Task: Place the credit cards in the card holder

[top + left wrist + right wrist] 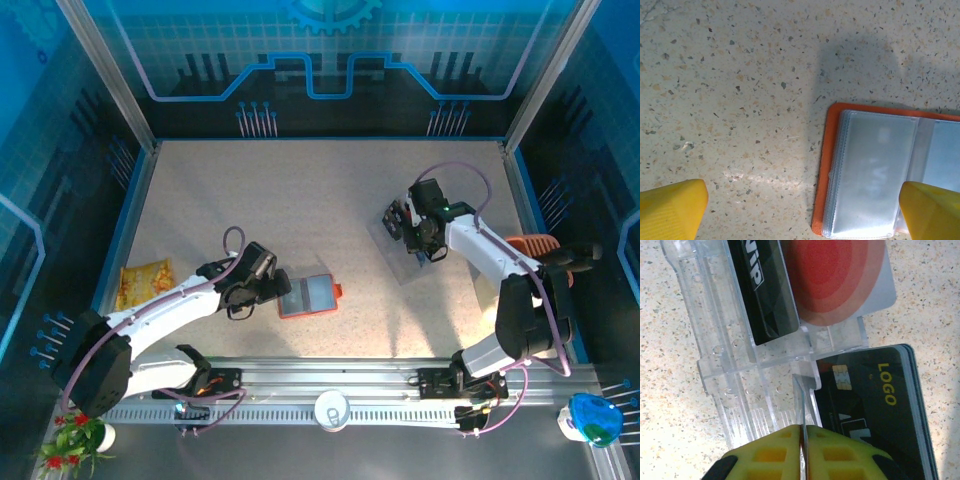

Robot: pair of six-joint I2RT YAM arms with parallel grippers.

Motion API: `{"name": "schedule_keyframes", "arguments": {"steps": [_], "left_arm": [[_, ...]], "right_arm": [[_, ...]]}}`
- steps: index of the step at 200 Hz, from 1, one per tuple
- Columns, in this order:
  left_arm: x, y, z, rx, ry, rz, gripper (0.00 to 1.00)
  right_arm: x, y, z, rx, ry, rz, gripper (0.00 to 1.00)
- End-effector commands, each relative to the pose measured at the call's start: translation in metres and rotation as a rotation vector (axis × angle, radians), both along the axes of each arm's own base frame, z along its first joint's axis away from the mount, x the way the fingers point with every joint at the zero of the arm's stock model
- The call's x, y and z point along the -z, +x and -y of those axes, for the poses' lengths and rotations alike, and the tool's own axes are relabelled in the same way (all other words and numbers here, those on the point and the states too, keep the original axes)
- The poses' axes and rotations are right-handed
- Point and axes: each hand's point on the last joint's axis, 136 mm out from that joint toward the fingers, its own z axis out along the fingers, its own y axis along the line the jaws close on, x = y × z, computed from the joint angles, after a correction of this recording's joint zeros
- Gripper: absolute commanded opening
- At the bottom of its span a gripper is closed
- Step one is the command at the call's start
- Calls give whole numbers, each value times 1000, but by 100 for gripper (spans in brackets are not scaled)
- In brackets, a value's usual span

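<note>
Bright even light; soft shadows; glare on table (765,177); card holder (875,175) sleeves washed out.

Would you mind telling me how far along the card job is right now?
Done: the orange folding card holder lies open, no card plainly inside. In hand: the right gripper is shut on a thin edge-on sheet, card or divider unclear; the left gripper hangs open. Left: the black VIP card, red-circled card and black LOGO card sit in the clear acrylic stand.

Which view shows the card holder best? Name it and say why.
The left wrist view: the card holder lies open close up, orange cover edge and clear sleeves plain, though cut off at the right. The top external view shows the whole card holder, but small.
</note>
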Motion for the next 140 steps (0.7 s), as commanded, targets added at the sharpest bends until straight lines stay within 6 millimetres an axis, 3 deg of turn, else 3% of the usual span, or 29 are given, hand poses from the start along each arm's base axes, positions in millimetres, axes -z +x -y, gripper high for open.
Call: {"name": "schedule_keyframes", "arguments": {"steps": [1,29,78,111,140], "left_arm": [[-8,8,6,-3,-13,26,99],[-9,10,6,3,-5,29,99],[-10,11,6,27,13,26,99],[-6,7,3,52,52,11,99],[0,3,3,67,87,2,99]], "right_arm": [[-17,-2,-1,-5,33,24,9],[-37,-3,-5,-24,61,60,0],[-81,-9,-29,-47,206,152,0],[-101,-18,-78,-74,485,212,0],[-101,-31,-134,-114,772,233,0]]}}
